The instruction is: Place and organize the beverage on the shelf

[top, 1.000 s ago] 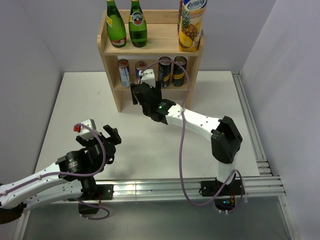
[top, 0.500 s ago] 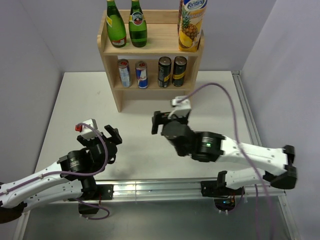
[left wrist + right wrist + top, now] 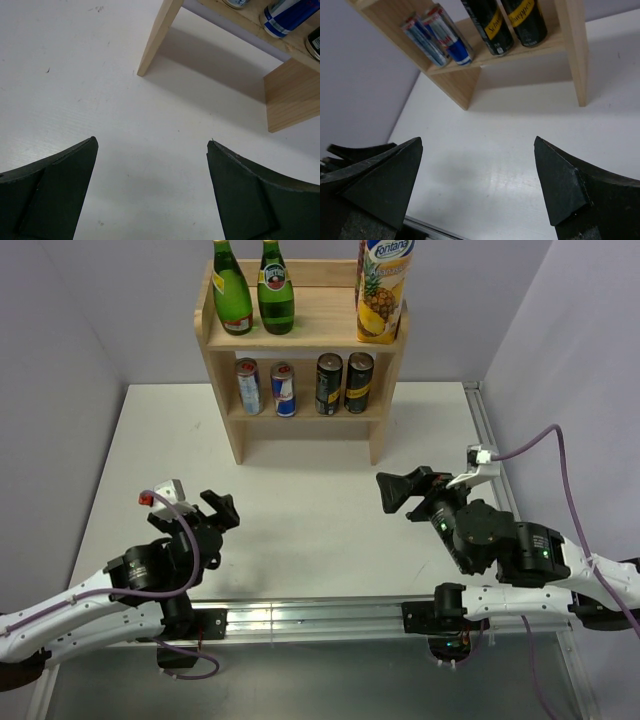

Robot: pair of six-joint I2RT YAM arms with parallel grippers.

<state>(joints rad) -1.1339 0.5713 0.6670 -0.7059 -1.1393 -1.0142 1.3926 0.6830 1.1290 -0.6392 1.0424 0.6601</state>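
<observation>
Risk: left claw (image 3: pixel 222 511) and right claw (image 3: pixel 392 492) both stand wide, empty, above the counter (image 3: pixel 300 500); a careless reach could topple the carton (image 3: pixel 384 295) at the shelf's (image 3: pixel 322 318) right corner.

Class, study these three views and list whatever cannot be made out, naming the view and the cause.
- Top external: caps of the two green bottles and the juice carton's top, cut by the upper edge.
- Top external: the four cans' labels, too small to read.
- Left wrist: cans cut by the frame edges; the shelf's top board out of frame.
- Right wrist: the two black cans' tops cut by the upper edge.
</observation>
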